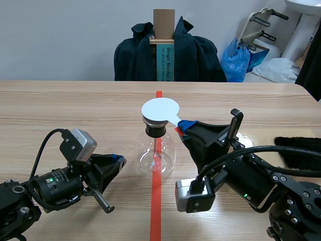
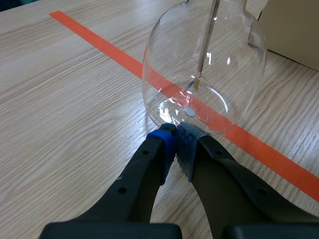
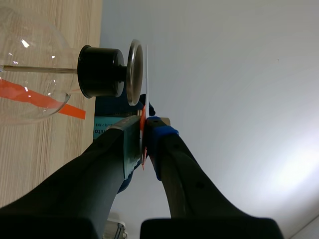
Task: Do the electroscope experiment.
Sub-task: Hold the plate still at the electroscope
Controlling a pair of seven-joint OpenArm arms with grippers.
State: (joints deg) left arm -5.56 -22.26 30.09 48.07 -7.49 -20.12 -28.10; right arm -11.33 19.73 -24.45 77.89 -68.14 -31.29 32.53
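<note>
So, my right claw (image 1: 183, 125) is clamped on the white paddle (image 1: 160, 109), laying it atop the electroscope (image 1: 156, 150) on the desk (image 1: 75, 110) to pass charge (I judge), while my left claw (image 2: 175, 133), closed and empty, stays still just left of its glass base.

Beyond the far edge of my light wooden table (image 1: 60, 105) I see a dark navy jacket (image 1: 200, 55) draped wide. At its middle stands an upright teal box with white lettering (image 1: 165, 63), with a plain brown cardboard piece (image 1: 164, 22) rising above it. To the right of the jacket sits a crumpled blue plastic bag (image 1: 238, 60), with a white plastic bag (image 1: 275, 69) just beside it.
</note>
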